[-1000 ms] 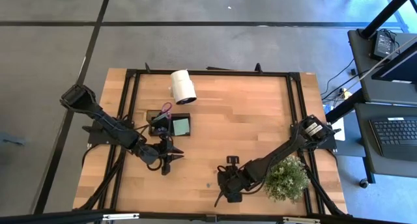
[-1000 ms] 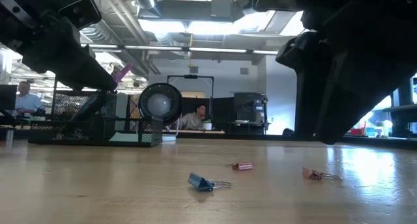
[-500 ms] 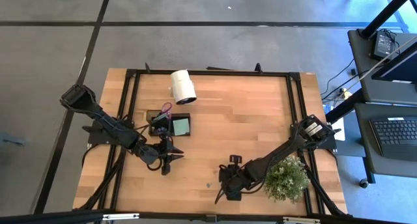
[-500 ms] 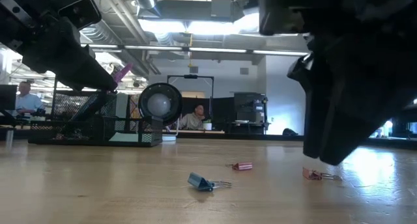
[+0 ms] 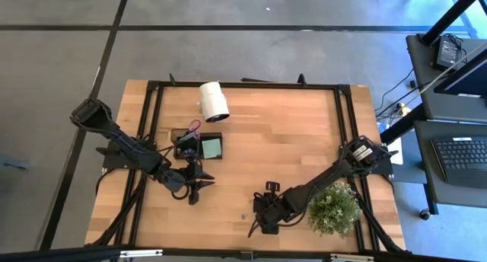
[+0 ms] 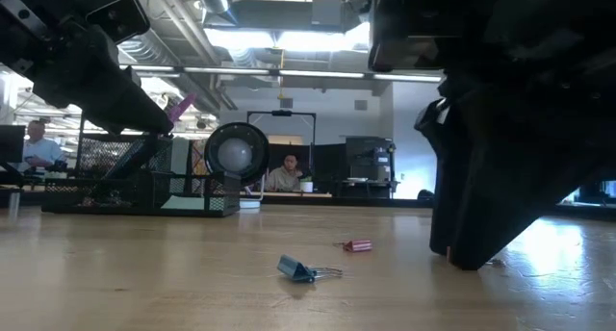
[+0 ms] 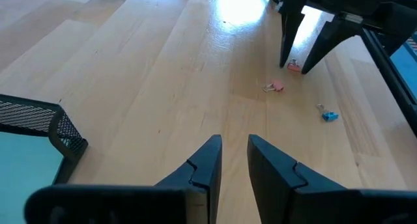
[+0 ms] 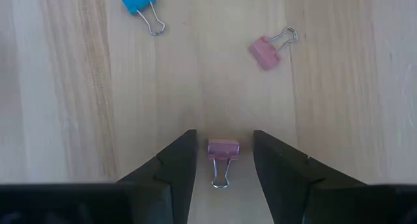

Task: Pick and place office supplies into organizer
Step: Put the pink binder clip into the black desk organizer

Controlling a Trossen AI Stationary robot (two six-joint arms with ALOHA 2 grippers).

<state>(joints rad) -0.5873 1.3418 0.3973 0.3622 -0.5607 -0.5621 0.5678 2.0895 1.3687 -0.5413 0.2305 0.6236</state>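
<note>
While my right gripper (image 8: 223,160) straddles the pink clip (image 8: 223,150), fingers apart, its wire handles point back at me (left arm farther off).

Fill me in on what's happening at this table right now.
The right gripper is down at the table's near edge, its open fingers straddling a pink binder clip that lies on the wood, not yet gripped. A second pink clip and a blue clip lie loose just beyond. The left gripper hangs beside the black organizer, fingers slightly apart, holding nothing.
</note>
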